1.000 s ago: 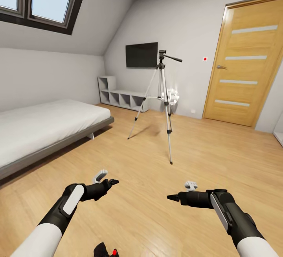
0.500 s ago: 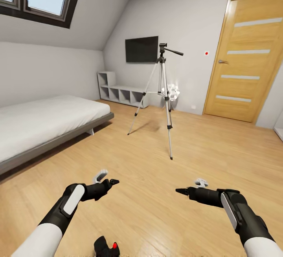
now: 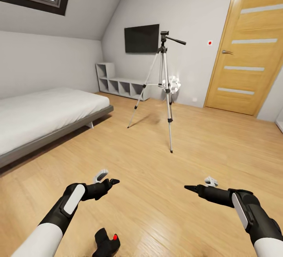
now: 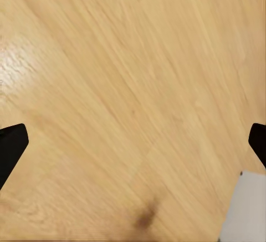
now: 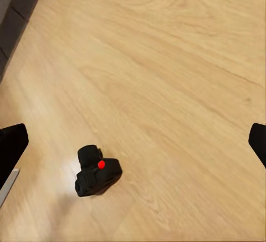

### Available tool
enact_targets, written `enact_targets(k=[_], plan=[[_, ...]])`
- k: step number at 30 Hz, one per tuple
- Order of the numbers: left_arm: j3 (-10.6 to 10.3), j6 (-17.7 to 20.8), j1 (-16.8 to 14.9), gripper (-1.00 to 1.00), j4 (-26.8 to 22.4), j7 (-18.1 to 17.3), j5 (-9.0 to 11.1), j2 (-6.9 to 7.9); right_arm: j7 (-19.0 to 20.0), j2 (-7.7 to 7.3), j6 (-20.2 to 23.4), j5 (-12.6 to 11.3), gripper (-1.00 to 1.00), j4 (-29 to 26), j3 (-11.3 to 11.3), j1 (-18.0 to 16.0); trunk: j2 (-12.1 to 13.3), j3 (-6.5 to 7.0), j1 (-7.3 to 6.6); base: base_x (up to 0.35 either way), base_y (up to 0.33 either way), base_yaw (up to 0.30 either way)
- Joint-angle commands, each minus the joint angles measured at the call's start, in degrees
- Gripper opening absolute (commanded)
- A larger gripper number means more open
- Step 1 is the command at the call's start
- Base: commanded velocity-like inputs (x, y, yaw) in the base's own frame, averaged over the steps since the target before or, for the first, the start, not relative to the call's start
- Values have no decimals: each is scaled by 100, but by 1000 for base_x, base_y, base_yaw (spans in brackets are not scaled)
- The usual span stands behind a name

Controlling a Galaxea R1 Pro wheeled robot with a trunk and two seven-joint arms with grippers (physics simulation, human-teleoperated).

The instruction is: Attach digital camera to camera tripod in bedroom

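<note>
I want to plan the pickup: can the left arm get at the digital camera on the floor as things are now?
Probably yes. The digital camera lies on bare wood floor, below the open left gripper, with nothing between them; the arm would need to reach down.

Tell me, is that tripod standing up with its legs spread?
Yes. The camera tripod stands upright on the wood floor, three legs splayed, its head bare.
</note>
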Motion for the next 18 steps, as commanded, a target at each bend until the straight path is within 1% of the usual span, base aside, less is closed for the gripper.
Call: enact_targets(k=[1,9,18], plan=[[0,22,-3,100,-3,-21,-9,1,2,4,49,-52,100,-2,-14,-2,-4,-28,1,0,0,0],[-3,22,-3,100,-7,-20,-9,1,202,3,50,-50,100,-3,-24,-4,-15,-205,22,0,0,0],[-3,22,-3,100,-10,-20,-9,1,260,-1,50,-46,100,-3,-13,-2,-27,-405,45,0,0,0]])
